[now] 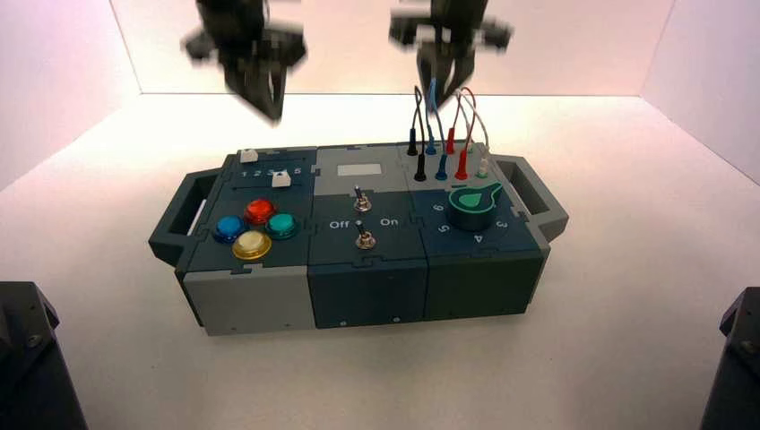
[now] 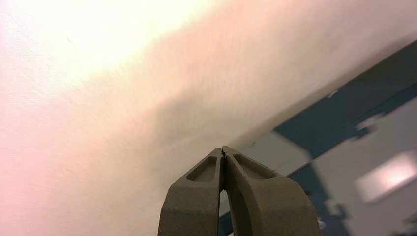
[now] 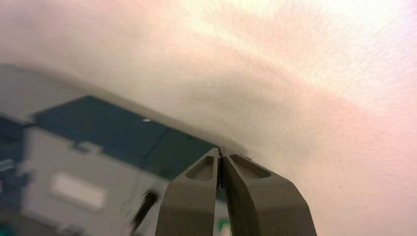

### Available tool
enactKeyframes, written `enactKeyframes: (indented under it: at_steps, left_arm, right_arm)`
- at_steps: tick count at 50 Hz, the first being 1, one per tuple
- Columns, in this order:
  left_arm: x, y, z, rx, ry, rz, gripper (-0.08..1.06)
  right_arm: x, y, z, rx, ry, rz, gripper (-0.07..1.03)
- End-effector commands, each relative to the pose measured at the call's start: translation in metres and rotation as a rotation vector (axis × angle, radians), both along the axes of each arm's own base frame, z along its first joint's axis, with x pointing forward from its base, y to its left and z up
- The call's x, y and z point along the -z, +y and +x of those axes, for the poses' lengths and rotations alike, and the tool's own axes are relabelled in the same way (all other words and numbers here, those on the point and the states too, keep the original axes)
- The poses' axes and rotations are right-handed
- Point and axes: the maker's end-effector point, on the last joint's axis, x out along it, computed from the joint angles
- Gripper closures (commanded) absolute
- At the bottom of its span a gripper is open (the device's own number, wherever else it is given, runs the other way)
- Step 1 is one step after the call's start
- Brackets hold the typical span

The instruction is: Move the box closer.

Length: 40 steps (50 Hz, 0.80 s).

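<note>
Box [image 1: 367,237] first: it sits on the pale table [image 1: 376,381], its light grey front panel [image 1: 251,300] at the near left. On its left end I see a side handle [image 1: 184,215]. Beside that, the left section has two white sliders [image 1: 281,179] towards the far side and, nearer me, blue [image 1: 230,227], red [image 1: 260,211], yellow [image 1: 252,245] and green [image 1: 282,225] buttons. My left gripper [image 1: 273,115] hangs beyond the far left edge, its fingertips [image 2: 216,156] pressed together with nothing between them. In the middle section stand two toggle switches [image 1: 364,237]. My right gripper [image 1: 434,103] is beyond the far edge, right of the middle, also closed tip to tip and holding nothing. Plugged wires [image 1: 442,134] rise from the far right section, with a green dial [image 1: 472,208] nearer me and another handle [image 1: 538,197] at the right end.
</note>
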Motion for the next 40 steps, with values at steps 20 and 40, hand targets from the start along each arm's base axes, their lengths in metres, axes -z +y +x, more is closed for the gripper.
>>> enactKeyframes:
  at_steps: [20,40]
  left_arm:
    - [-0.092,0.011,-0.087,0.003,-0.074,-0.080,1.01]
    - [-0.115,0.036,-0.159,-0.059,-0.202,-0.186,1.01]
  right_arm:
    - [-0.089,-0.025,-0.116,-0.052,-0.040,0.071,0.98]
    - [-0.069,-0.051,-0.174,-0.047,-0.107,0.127,0.98]
